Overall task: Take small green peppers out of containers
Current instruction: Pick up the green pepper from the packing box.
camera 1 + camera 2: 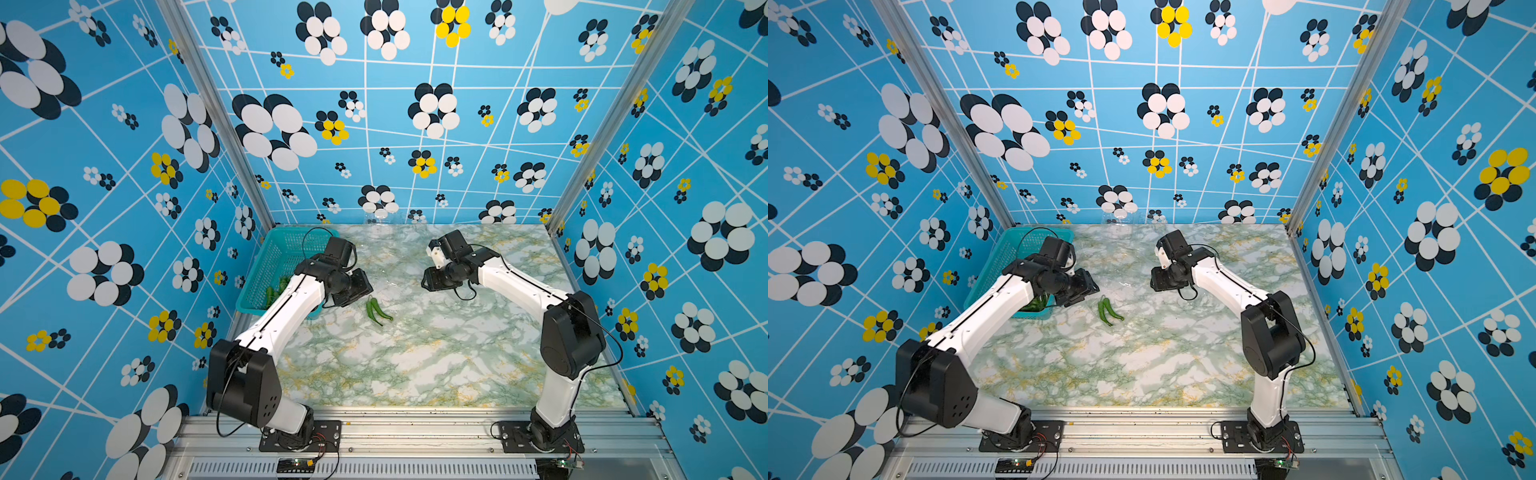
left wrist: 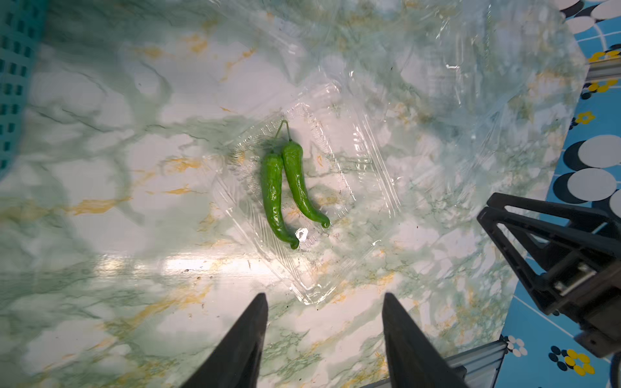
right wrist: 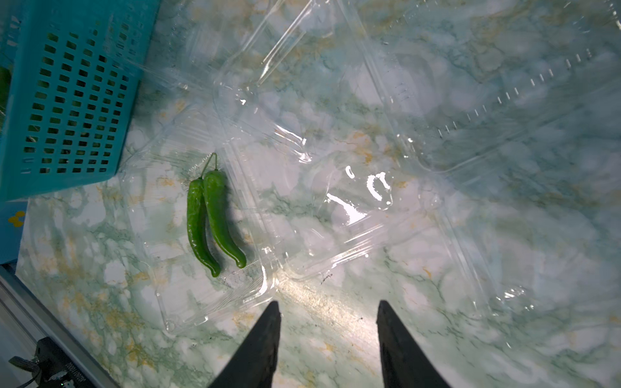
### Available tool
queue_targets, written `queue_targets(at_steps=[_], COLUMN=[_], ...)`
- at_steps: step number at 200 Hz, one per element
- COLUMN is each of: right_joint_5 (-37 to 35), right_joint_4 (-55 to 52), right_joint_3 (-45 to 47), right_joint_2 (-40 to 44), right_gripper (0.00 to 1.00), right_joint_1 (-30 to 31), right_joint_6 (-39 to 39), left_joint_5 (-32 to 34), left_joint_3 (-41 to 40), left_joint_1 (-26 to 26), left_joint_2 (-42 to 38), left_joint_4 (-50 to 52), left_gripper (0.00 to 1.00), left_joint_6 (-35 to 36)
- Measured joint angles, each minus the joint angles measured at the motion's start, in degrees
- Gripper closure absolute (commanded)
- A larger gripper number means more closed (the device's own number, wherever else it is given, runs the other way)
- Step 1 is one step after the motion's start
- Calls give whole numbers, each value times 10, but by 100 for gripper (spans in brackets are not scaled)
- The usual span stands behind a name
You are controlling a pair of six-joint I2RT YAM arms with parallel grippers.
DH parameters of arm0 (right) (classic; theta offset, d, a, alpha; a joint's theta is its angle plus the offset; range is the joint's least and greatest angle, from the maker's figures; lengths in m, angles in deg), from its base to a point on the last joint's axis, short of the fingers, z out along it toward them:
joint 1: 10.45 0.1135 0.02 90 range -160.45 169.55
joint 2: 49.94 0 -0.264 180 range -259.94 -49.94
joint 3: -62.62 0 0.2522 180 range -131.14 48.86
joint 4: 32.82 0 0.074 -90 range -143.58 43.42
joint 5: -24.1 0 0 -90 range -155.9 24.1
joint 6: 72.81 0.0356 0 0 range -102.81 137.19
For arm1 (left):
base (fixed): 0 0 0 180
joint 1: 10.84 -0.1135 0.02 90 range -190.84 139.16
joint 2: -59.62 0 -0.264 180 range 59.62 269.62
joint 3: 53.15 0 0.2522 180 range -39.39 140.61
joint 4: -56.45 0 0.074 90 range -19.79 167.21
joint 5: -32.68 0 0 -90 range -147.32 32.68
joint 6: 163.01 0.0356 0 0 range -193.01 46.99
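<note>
Two small green peppers (image 2: 285,188) lie side by side in an open clear container (image 2: 353,215) on the marble table, also visible in both top views (image 1: 376,311) (image 1: 1108,311) and in the right wrist view (image 3: 211,218). My left gripper (image 2: 325,295) hovers open just beside that container's corner, with nothing between its fingers. My right gripper (image 3: 328,302) is open too and empty, over bare table next to the container's spread lid (image 3: 336,208). Another clear container (image 3: 504,117) lies open and empty farther back.
A teal perforated basket (image 1: 270,257) stands at the back left, partly under my left arm, with several green peppers (image 1: 274,291) in it. Patterned walls close in the table on three sides. An aluminium rail runs along the front edge.
</note>
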Motion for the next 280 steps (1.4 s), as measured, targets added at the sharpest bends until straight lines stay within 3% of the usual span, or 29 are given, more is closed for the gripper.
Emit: queue_targets(at_steps=[66,132,155,169,172,186,217,249,280], right_joint_5=[-2,-8,-11,-13,-13,-16,-25,-41,-48], right_joint_4=[3,5,8,10,10,12,15,13,4], right_joint_3=[63,90,97,97,97,98,98,96,77], right_joint_2=[56,84,92,94,94,96,99,99,99], right_gripper=[52,52,52,52,53,54,52,51,50], right_joint_1=[-31,-45,-49,-49,-49,-49,-49,-49,-50], right_joint_6=[-8,-10,-10,-10,-10,-10,-10,-10,-10], left_joint_5=[21,34,33,33,33,32,30,33,38], left_joint_3=[70,135,150,153,153,154,154,141,139], left_joint_1=[25,27,27,28,28,28,28,28,19], left_joint_2=[183,271,293,303,304,308,309,266,125], left_joint_4=[-13,12,18,16,15,15,13,16,34], left_gripper=[42,41,48,55,62,77,92,96,93], left_joint_6=[-10,-3,0,3,5,7,8,10,23])
